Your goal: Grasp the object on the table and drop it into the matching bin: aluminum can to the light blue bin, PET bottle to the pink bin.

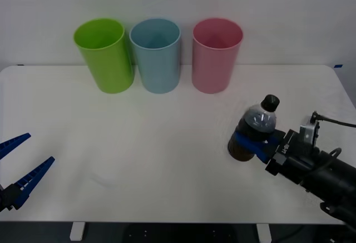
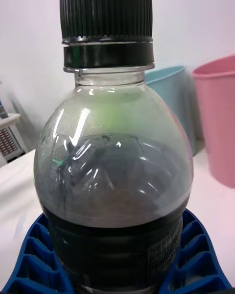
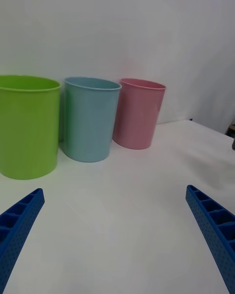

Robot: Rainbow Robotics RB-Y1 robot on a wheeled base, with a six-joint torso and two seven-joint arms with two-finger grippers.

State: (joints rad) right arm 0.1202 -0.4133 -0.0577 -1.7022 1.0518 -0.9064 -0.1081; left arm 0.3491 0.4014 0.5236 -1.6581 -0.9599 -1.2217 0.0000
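The PET bottle [image 1: 257, 122], small and clear with dark brown liquid and a black cap, is at the right side of the white table [image 1: 139, 143], leaning a little. My right gripper [image 1: 255, 144] is shut on its lower body. In the right wrist view the blue fingers [image 2: 34, 259] hug the bottle [image 2: 115, 166] on both sides. I cannot tell whether its base touches the table. The pink bin [image 1: 216, 56] stands upright behind the bottle and a little to its left, with the light blue bin [image 1: 157, 56] to the left of the pink one. My left gripper [image 1: 19, 162] is open and holds nothing at the front left.
A lime green bin [image 1: 105, 56] stands leftmost in the back row, close beside the light blue one. The left wrist view shows the green bin [image 3: 27, 127], the light blue bin [image 3: 89, 120] and the pink bin [image 3: 138, 113] in a row. A white wall rises behind them.
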